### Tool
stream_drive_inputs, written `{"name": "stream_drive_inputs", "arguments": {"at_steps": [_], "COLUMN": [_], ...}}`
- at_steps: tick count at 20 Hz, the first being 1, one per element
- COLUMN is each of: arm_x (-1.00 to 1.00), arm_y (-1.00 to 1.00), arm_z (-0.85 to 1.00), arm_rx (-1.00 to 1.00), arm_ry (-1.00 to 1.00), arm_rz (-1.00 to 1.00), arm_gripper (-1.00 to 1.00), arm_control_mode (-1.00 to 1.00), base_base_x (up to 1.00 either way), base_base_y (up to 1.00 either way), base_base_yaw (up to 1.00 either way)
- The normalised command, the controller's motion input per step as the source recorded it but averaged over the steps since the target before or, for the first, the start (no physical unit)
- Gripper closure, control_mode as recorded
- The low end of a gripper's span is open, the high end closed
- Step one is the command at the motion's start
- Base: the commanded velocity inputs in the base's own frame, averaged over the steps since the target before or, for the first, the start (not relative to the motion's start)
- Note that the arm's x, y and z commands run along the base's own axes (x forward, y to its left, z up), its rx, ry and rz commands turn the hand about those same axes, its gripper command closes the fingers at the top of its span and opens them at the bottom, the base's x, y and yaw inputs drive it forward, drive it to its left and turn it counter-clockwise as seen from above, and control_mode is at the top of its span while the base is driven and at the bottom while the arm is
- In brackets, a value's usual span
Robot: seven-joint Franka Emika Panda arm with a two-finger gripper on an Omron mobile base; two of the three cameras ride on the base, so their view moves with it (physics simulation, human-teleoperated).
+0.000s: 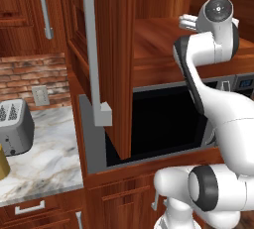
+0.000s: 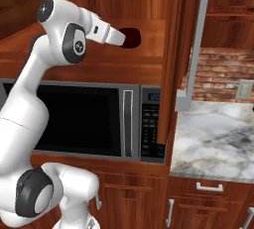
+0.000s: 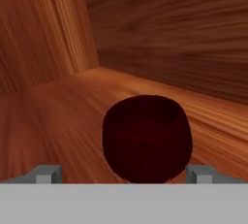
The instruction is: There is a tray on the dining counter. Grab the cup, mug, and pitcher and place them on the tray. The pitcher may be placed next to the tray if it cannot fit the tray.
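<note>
You are reaching the gripper point(image 3: 123, 173) into the open cabinet above the microwave point(image 2: 79, 120); jaws are standing wide, still short of the maroon mug point(image 3: 147, 138) on the shelf point(image 3: 58, 116), not yet ready for closing.

Left base view is looking forward-right from behind the arm point(image 1: 218, 119); right base view is looking forward-left. Both are sharing the microwave point(image 2: 84, 119) and open cabinet shelf point(image 2: 149, 39). Hand view is sitting close inside the shelf, facing the mug point(image 3: 147, 140) at frame centre.
</note>
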Motion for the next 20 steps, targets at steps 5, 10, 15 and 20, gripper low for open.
{"name": "stream_drive_inputs", "arguments": {"at_steps": [5,10,15,20], "arm_x": [0.07,0.00,0.00,0.00], "arm_y": [-0.25,-0.10,0.00,0.00], "arm_z": [0.00,-0.03,-0.10,-0.10], "arm_rx": [0.01,0.00,0.00,0.00], "arm_ry": [0.00,0.00,0.00,0.00], "arm_rz": [0.00,0.00,0.00,0.00], "arm_gripper": [-1.00,-1.00,-1.00,-1.00], "arm_control_mode": [-1.00,-1.00,-1.00,-1.00], "base_base_x": [0.00,0.00,0.00,0.00], "base_base_y": [0.00,0.00,0.00,0.00], "base_base_yaw": [0.00,0.00,0.00,0.00]}}
